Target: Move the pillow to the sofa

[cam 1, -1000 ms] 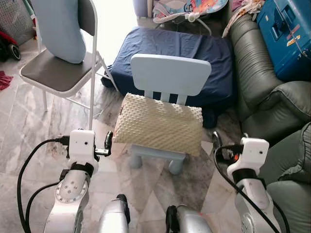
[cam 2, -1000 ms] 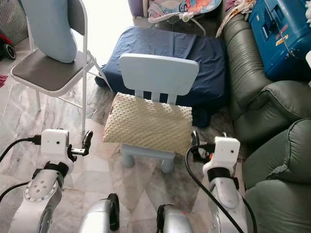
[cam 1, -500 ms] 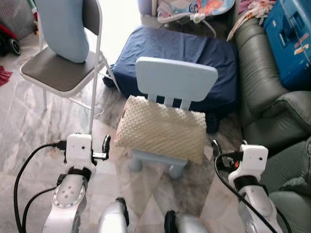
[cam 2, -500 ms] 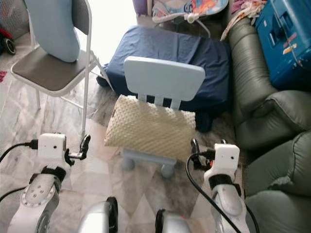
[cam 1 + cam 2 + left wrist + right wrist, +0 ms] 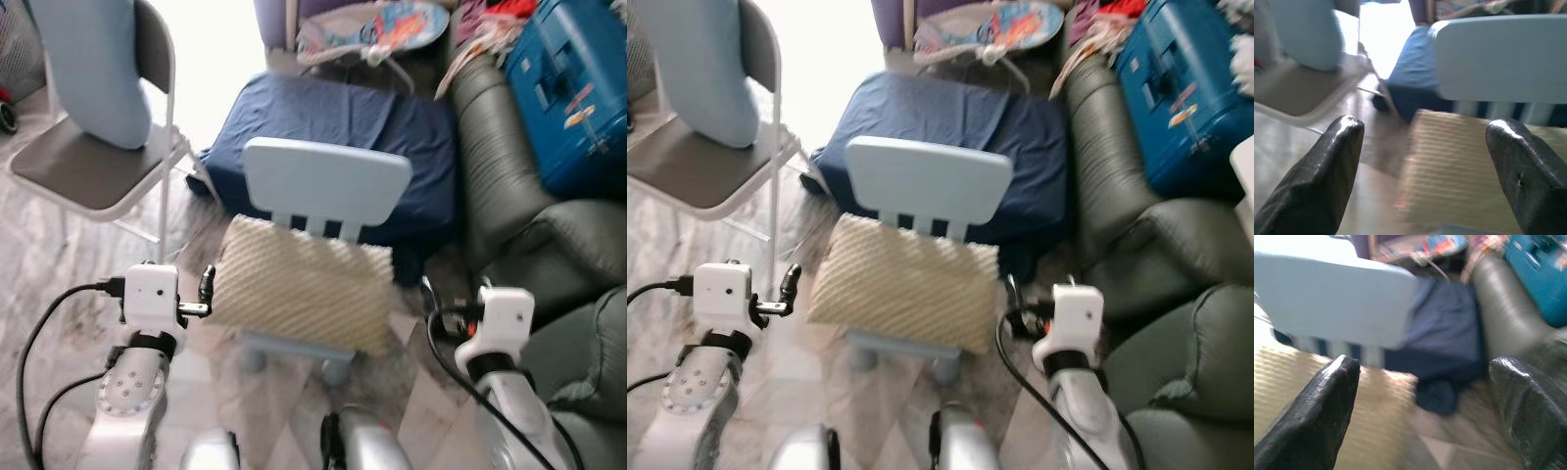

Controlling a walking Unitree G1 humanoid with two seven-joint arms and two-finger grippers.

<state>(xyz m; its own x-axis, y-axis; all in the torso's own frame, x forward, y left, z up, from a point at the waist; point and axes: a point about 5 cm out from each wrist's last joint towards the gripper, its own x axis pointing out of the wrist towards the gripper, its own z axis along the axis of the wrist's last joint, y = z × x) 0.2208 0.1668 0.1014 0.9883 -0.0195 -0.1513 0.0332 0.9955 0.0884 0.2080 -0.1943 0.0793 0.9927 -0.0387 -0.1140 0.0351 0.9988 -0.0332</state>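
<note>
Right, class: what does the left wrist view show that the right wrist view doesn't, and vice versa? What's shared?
Left wrist view: the grey folding chair with a pale blue cushion. Right wrist view: the dark green sofa and blue suitcase. Shared: the beige pillow on the light blue child's chair, plus the navy mattress.

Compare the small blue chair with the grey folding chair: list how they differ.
The small blue chair is low and all pale blue, with a slatted back; the grey folding chair is taller, with a thin white frame and a grey seat. The small blue chair holds a beige textured pillow lying flat; the grey folding chair holds a light blue cushion leaning upright. Both stand on the marble floor.
</note>
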